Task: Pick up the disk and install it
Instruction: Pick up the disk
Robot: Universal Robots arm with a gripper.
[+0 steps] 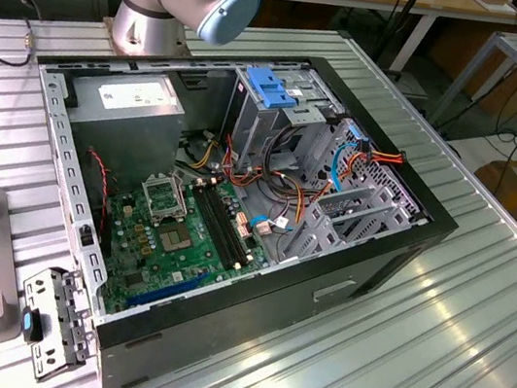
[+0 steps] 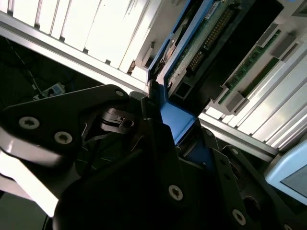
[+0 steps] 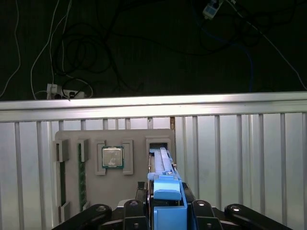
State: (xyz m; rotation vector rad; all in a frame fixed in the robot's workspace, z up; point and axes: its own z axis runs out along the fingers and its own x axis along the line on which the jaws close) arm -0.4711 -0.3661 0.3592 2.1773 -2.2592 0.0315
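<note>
Blue-railed and standing on edge, the disk [image 3: 160,163] sits in a slot of the grey fixture tray [image 3: 139,138] on the slatted counter [image 3: 240,158], a processor chip [image 3: 112,157] in the neighbouring pocket, and in the first wrist view I see my pincer [image 3: 166,192] pinching its blue rails.

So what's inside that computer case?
A green motherboard, a grey power supply, a metal drive cage topped by a blue bracket, and coloured cables. The cables hide what's beneath.

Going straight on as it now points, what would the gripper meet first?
Probably the disk, standing on edge in a slot of the grey holder, directly ahead of the gripper; contact unclear.
</note>
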